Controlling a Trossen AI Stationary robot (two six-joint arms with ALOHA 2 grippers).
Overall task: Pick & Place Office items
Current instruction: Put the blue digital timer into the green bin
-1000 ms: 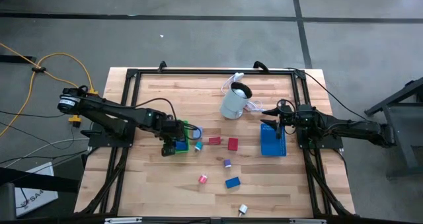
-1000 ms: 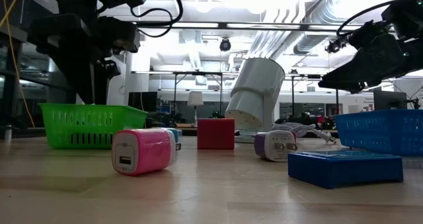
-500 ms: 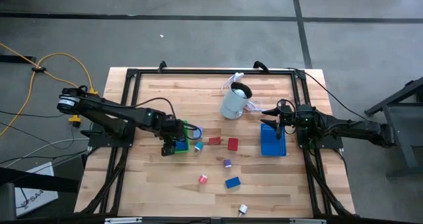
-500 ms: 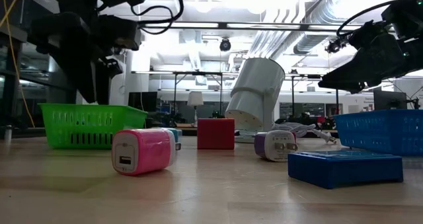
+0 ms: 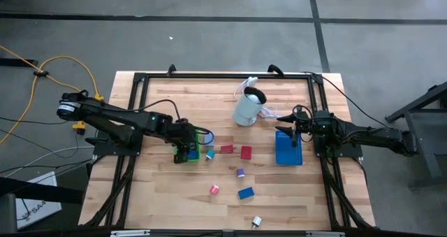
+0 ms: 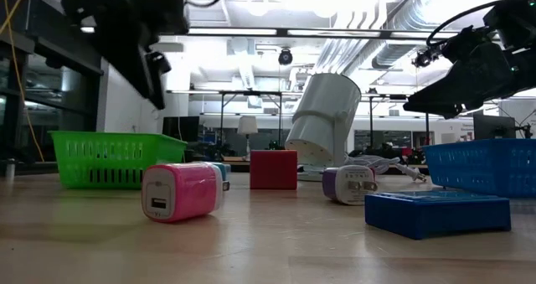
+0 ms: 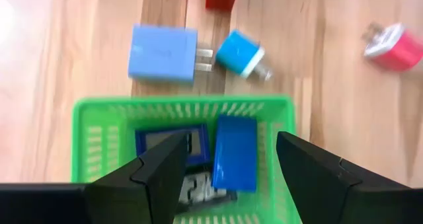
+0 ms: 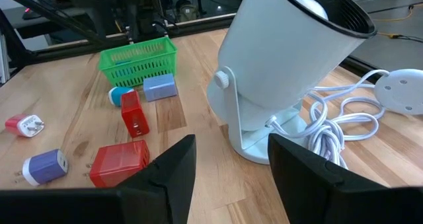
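Note:
My left gripper (image 7: 228,184) hangs open over the green tray (image 7: 182,105), fingers slanting down, nothing between them. In the tray lie a blue block (image 7: 234,151) and a dark blue-framed piece (image 7: 168,143). Just beyond the tray's far rim, a light-blue charger (image 7: 163,52) and a teal plug (image 7: 239,54) lie on the wood. More office items are scattered mid-table: two red blocks (image 5: 246,152), a purple plug (image 5: 240,173), a pink charger (image 5: 214,189), a blue block (image 5: 245,193) and a white piece (image 5: 256,221). My right gripper (image 8: 231,178) waits open near the blue tray (image 5: 288,149).
A pale cylindrical appliance (image 5: 248,108) with a white cord (image 8: 344,118) stands tilted at the far middle of the table, just in front of my right gripper. A black frame rail (image 5: 223,75) runs along the table's edges. Bare wood lies at the near left.
My left gripper has risen from low at the green tray to well above its rim and has tipped a little nearer level, drifting slightly toward the table's right. The things on the table have stayed where they were.

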